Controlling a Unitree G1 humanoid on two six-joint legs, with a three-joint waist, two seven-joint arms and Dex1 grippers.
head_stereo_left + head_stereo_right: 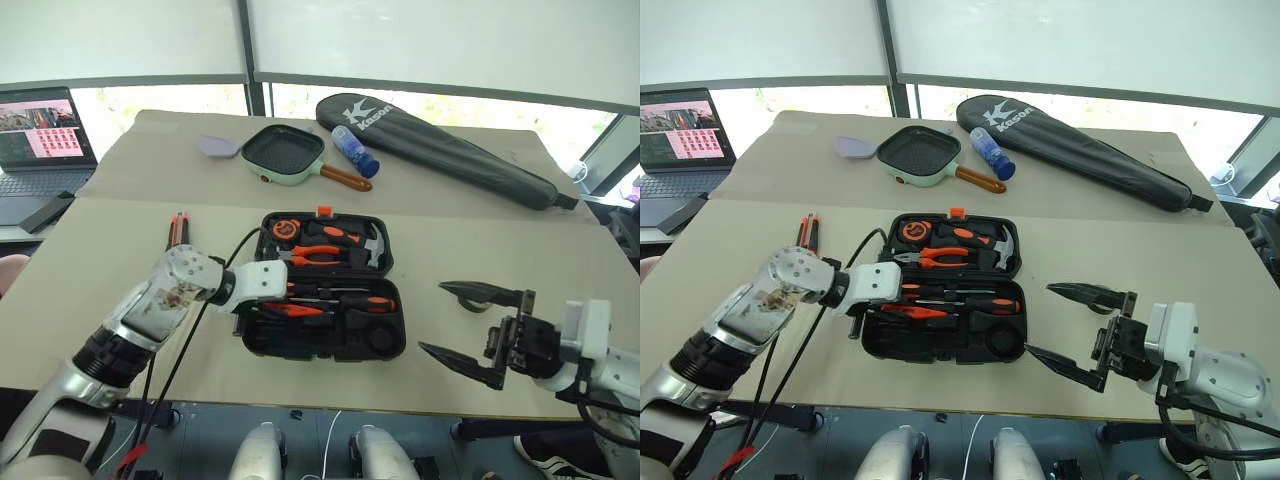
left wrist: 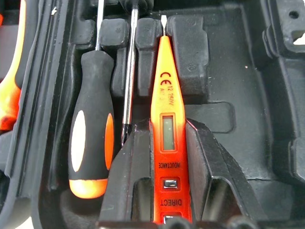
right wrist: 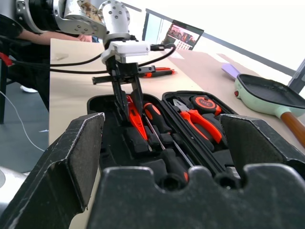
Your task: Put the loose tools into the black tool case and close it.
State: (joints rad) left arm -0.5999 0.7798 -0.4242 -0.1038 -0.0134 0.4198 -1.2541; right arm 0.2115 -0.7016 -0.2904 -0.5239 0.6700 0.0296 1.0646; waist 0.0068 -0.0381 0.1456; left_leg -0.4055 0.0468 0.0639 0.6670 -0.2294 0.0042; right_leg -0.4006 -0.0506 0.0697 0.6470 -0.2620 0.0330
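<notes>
Looking down from the head, the black tool case lies open on the desk; right hand waits wide open, empty. Left wrist: left hand pinches the tester screwdriver over its slot; lower it parallel, then release.

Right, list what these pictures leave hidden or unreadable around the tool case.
- Tester screwdriver: its butt end is cut off by the left wrist view's edge, between the left pincer fingers.
- Black tool case: the middle of its left side sits behind the left pincer in the eye views.
- Tools beside the case: partly behind the left arm in the eye views.
- Case's near wall: blocked by the right pincer.
</notes>
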